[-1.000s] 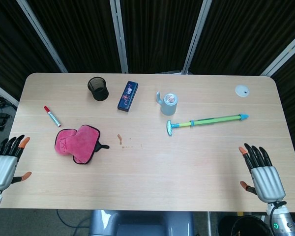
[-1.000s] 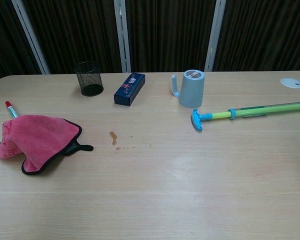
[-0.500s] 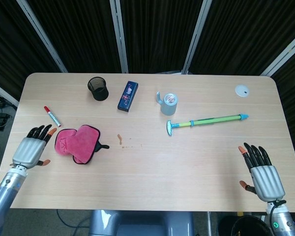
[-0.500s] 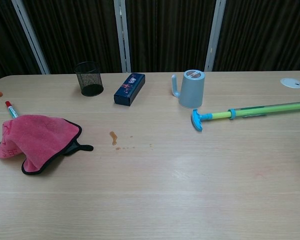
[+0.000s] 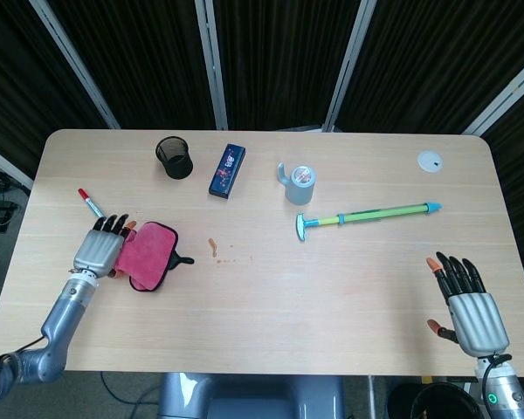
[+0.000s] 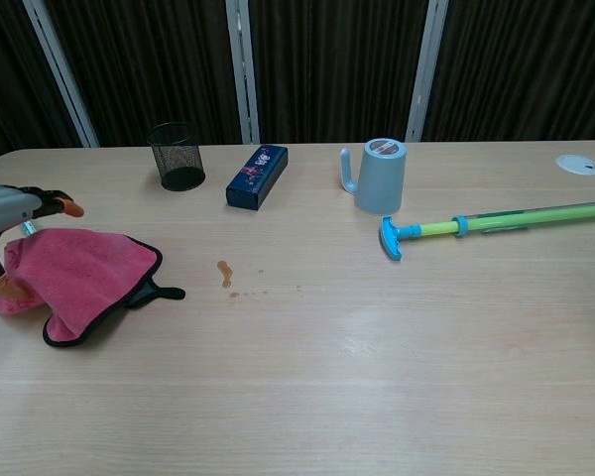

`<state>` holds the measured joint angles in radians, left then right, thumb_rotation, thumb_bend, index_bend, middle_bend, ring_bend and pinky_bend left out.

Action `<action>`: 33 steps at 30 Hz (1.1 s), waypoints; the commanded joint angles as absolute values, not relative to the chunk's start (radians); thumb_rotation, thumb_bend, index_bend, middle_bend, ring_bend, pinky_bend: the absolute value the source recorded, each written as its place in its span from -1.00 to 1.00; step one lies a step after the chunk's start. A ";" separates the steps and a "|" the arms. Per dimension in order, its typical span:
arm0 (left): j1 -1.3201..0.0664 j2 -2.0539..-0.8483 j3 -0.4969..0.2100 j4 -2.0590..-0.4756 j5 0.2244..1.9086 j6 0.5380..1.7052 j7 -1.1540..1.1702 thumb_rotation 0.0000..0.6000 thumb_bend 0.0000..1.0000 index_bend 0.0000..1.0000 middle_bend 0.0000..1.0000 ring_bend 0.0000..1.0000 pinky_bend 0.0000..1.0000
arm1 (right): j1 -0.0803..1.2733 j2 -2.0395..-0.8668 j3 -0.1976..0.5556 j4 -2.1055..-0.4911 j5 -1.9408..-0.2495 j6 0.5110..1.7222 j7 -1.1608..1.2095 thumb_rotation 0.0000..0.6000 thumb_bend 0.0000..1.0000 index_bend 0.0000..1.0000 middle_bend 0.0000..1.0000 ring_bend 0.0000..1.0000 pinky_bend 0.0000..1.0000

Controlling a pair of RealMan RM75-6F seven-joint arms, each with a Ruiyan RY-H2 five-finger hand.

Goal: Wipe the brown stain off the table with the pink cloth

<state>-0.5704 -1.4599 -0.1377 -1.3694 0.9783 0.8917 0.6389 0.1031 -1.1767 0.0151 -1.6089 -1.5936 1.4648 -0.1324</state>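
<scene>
The pink cloth (image 5: 150, 253) (image 6: 84, 270), edged in black, lies crumpled on the left of the table. A small brown stain (image 5: 213, 247) (image 6: 225, 271) marks the wood just to its right. My left hand (image 5: 101, 245) (image 6: 12, 210) is over the cloth's left part with fingers stretched out; its thumb is down by the cloth's left edge, and no grip shows. My right hand (image 5: 468, 306) hovers open near the front right edge, far from the cloth and stain. The chest view does not show it.
A red marker (image 5: 91, 203) lies just behind my left hand. Along the back stand a black mesh cup (image 5: 174, 157), a dark blue box (image 5: 228, 169) and a grey mug (image 5: 299, 184). A green and blue pump stick (image 5: 371, 215) lies right of centre, a white disc (image 5: 430, 161) far right.
My left hand has travelled from the table's front left edge inward and now covers the cloth's left part. The right hand has stayed put.
</scene>
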 commanded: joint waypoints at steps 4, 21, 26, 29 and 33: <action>-0.578 -1.495 -0.112 -1.342 0.976 0.914 0.649 1.00 -0.66 0.03 -0.31 -0.39 -0.26 | 0.103 -1.175 0.017 -1.609 -1.593 1.468 -0.124 1.00 -1.00 -1.00 -1.00 -1.00 -1.00; -0.588 -1.521 -0.161 -1.403 1.270 1.130 0.387 1.00 -0.11 0.71 0.41 0.23 0.22 | 0.105 -1.172 0.018 -1.618 -1.597 1.469 -0.117 1.00 -1.00 -1.00 -1.00 -1.00 -1.00; -0.627 -1.547 -0.186 -1.474 1.297 1.140 0.417 1.00 -0.11 0.72 0.41 0.23 0.22 | 0.106 -1.171 0.021 -1.616 -1.591 1.468 -0.110 1.00 -1.00 -1.00 -1.00 -1.00 -1.00; -0.650 -1.587 -0.186 -1.487 1.307 1.140 0.463 1.00 -0.11 0.72 0.41 0.23 0.22 | 0.106 -1.169 0.022 -1.615 -1.587 1.466 -0.102 1.00 -1.00 -1.00 -1.00 -1.00 -1.00; -0.665 -1.627 -0.178 -1.478 1.312 1.135 0.486 1.00 -0.11 0.72 0.41 0.23 0.22 | 0.107 -1.168 0.022 -1.614 -1.585 1.464 -0.098 1.00 -1.00 -1.00 -1.00 -1.00 -1.00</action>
<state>-0.6566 -1.6157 -0.1807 -1.4791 1.3073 1.1367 0.4789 0.1065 -1.1682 0.0219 -1.6139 -1.5855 1.4641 -0.0974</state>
